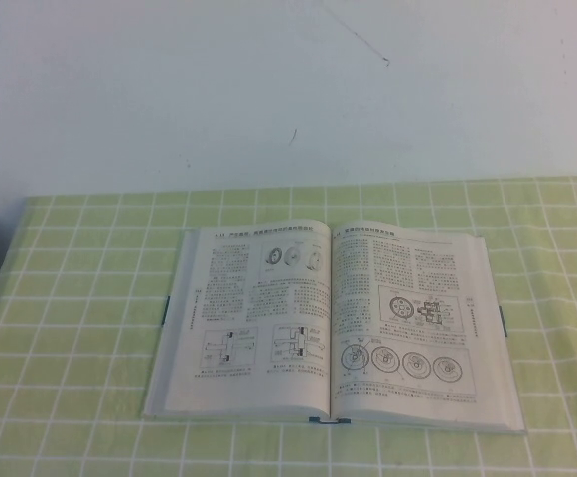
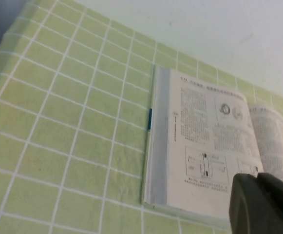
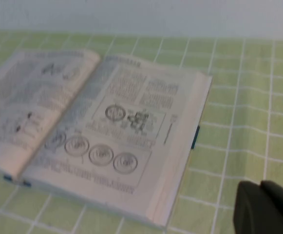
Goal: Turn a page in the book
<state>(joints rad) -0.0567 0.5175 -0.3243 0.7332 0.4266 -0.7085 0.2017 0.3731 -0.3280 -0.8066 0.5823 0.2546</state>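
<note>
The book (image 1: 333,323) lies open and flat on the green-checked surface (image 1: 79,298); the page (image 1: 412,323) with 4 wheel diagrams faces up on the right. The right tool (image 3: 265,207) hangs shut beside the book's right edge. The left tool (image 2: 260,202) hovers near the left corner; it is shut. Best to press lightly at the page's outer edge, slide 1 leaf free, then sweep left.

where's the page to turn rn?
High view: the page lies flat as the right-hand leaf of the open book, mid-table on the green checked cloth, right of the spine.
</note>
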